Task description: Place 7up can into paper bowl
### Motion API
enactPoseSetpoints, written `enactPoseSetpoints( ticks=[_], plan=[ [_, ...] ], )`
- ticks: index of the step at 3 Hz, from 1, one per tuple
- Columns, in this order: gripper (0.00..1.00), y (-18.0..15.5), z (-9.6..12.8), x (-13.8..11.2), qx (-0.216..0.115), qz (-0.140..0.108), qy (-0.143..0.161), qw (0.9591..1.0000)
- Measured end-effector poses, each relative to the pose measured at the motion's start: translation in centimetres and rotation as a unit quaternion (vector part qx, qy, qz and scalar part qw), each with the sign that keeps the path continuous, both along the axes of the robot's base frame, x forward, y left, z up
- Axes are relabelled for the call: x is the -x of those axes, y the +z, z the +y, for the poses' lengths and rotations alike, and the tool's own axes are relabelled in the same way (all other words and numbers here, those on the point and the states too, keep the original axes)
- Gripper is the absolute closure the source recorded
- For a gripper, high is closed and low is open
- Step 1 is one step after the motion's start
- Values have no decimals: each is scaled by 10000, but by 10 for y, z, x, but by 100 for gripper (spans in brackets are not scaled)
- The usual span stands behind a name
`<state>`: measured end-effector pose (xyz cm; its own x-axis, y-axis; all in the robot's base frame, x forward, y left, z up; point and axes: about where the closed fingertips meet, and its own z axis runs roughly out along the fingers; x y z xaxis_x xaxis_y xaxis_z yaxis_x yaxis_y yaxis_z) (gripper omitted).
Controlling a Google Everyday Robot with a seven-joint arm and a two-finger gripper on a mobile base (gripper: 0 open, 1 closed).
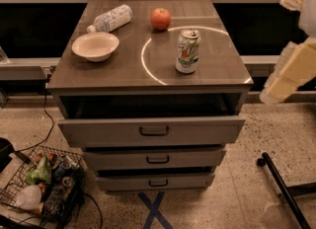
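Observation:
The 7up can [187, 51] stands upright on the right half of the grey cabinet top [123, 72], a silver-white can with green markings. The paper bowl [95, 46] sits empty on the left half, about a can's height to the left of the can. My gripper is partly in view. Only a blurred cream-white part of it [292, 70] shows at the right edge, beside the cabinet and off to the right of the can.
A red apple [161, 19] and a lying clear water bottle [110, 19] are at the back of the top. The top drawer [153, 130] is pulled out. A wire basket of items [42, 183] is on the floor at left, and a black stand leg [281, 186] at right.

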<state>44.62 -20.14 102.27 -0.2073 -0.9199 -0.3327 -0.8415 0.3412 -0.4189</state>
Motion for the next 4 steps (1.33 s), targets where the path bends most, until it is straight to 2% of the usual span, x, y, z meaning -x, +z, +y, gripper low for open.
enactPoseSetpoints(
  ticks=[1, 2, 3, 4],
  plan=[
    [0, -12, -3, -36, -650, -362, -330, 9967],
    [0, -32, -2, -70, -1457, -612, -694, 9850],
    [0, -49, -1, -104, -2204, -935, -910, 9666],
    [0, -58, 0, -134, -2877, -1330, -1043, 9427]
  ],
)
